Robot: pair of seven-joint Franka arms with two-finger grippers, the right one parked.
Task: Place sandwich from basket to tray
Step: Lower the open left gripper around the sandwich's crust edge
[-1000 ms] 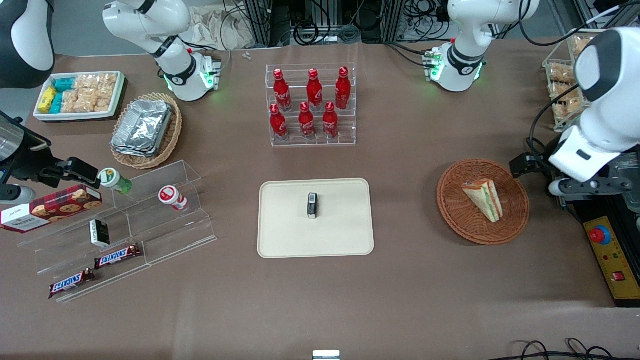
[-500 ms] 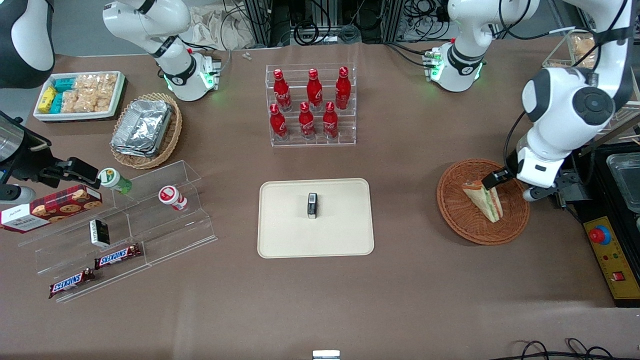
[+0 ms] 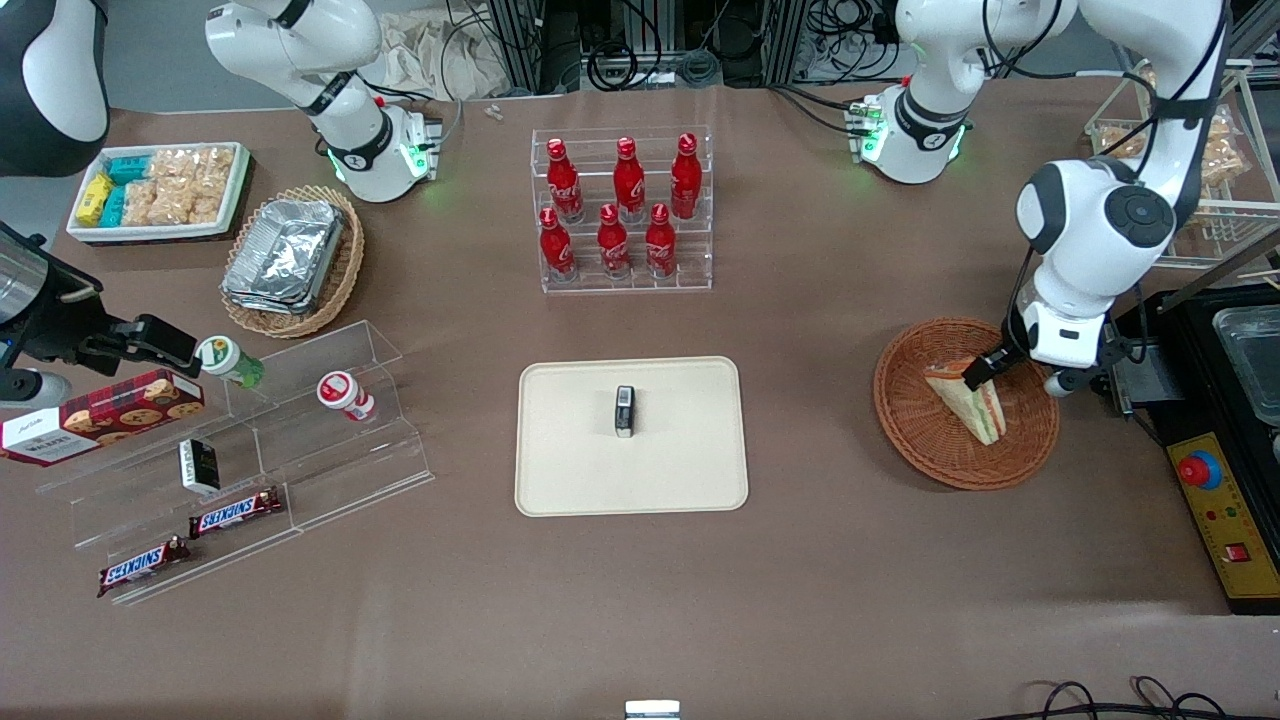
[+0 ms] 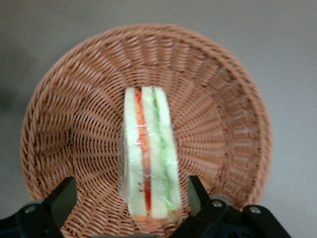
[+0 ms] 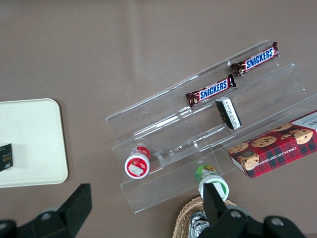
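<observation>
The sandwich [image 3: 972, 404], a clear-wrapped wedge with red and green layers, lies in the reddish-brown wicker basket [image 3: 915, 440] toward the working arm's end of the table. My left gripper [image 3: 992, 372] hangs open well above the sandwich's wide end. In the left wrist view the sandwich [image 4: 148, 158] stands on edge in the basket [image 4: 74, 99], and the gripper [image 4: 130, 194] is still high above it, its black fingers apart. The cream tray [image 3: 575, 470] lies mid-table with a small black packet [image 3: 624, 411] on it.
A clear rack of red bottles [image 3: 622, 210] stands farther from the front camera than the tray. A yellow-faced control box with a red button [image 3: 1215, 500] sits beside the basket. Stepped clear shelves with snacks [image 3: 250, 450] and a tan basket of foil containers [image 3: 290, 260] lie toward the parked arm's end.
The left arm has swung in from the table's edge over the basket, and its gripper has come down over the sandwich's wide end. The sandwich has not moved.
</observation>
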